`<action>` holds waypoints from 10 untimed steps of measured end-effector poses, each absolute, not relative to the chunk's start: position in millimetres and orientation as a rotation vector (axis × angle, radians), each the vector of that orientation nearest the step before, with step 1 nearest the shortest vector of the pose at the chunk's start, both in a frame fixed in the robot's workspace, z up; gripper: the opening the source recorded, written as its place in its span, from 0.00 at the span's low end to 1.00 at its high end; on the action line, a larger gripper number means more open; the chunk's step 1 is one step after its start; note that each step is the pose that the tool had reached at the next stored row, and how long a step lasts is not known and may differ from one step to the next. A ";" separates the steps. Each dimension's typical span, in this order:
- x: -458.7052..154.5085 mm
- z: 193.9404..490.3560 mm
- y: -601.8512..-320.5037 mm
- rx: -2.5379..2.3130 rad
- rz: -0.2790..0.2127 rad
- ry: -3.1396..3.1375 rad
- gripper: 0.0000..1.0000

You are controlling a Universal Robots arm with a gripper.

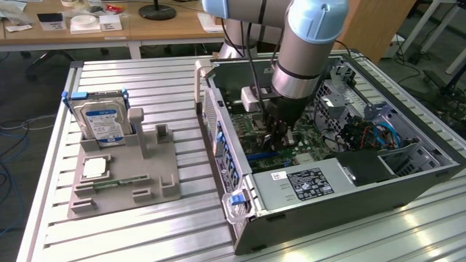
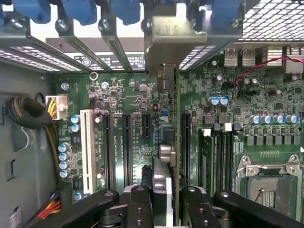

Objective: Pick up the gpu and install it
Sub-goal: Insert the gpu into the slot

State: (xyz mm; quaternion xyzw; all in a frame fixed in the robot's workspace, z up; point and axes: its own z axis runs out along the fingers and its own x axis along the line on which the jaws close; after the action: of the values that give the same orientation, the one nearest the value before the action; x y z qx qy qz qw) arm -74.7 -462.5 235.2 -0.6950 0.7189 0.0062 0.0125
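Green circuit board fills most of the wrist view: the motherboard inside the open computer case, with its long dark expansion slots and one white slot running up the frame. Down the middle stands the gpu, seen edge-on as a thin vertical line, so its flat faces cannot be read. Its silvery end bracket reaches up into the row of rear slot openings at the top of the frame, among the blue retaining clips. The gripper sits at the bottom centre, its black fingers partly closed and pressing on the card from either side; the fingertips themselves are in view. Whether the card's lower edge is seated in a slot is hard to make out, since the card and the gripper fingers hide the contact line.

In the exterior view the arm comes down from the top centre into the case, and the gripper is deep among the components, largely masked by the wrist and cabling. The card there is too slim and shadowed to pick out. At the left of that frame a grey parts holder on the slatted aluminium table carries a hard drive standing upright, with a processor chip lying flat below it.
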 end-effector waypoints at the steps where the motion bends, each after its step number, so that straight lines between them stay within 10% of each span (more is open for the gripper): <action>1: -75.1 234.7 -462.5 -2.166 0.019 2.241 0.28; 10: -78.7 230.4 -462.5 -2.166 0.019 2.240 0.28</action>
State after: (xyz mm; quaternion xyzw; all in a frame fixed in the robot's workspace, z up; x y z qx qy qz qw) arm -78.7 -462.5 230.4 -0.6951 0.7188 0.0062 0.0125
